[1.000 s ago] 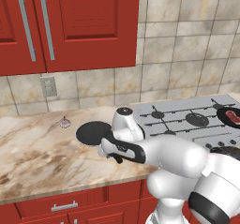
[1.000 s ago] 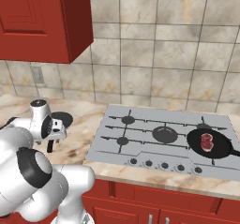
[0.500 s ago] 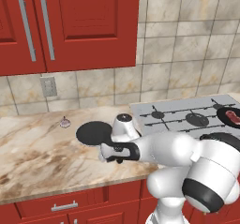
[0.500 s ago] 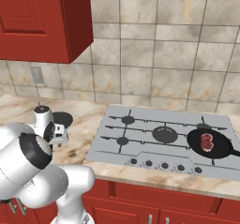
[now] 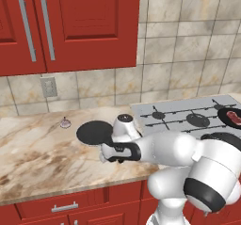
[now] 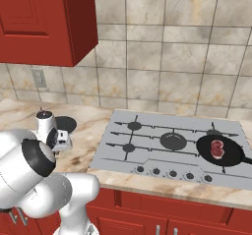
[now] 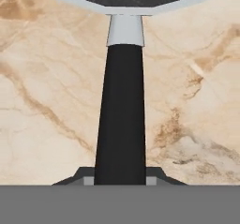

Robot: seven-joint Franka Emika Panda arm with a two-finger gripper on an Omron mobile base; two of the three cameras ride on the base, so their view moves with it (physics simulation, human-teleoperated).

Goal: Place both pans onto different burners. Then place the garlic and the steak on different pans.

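Marbled beige worktop (image 5: 33, 158) stretching under red cabinets (image 5: 70, 26), tiled wall (image 6: 167, 67) behind, fingers (image 7: 84, 177) pinching the pan handle (image 7: 121, 115), steak (image 6: 217, 148) sitting in the cooktop pan (image 6: 224, 153).

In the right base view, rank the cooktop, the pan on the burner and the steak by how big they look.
1. Cooktop, by far the largest.
2. Pan on the burner, at the cooktop's right end.
3. Steak, lying inside that pan and much smaller than it.
All three sit at a similar distance, so the order is safe.
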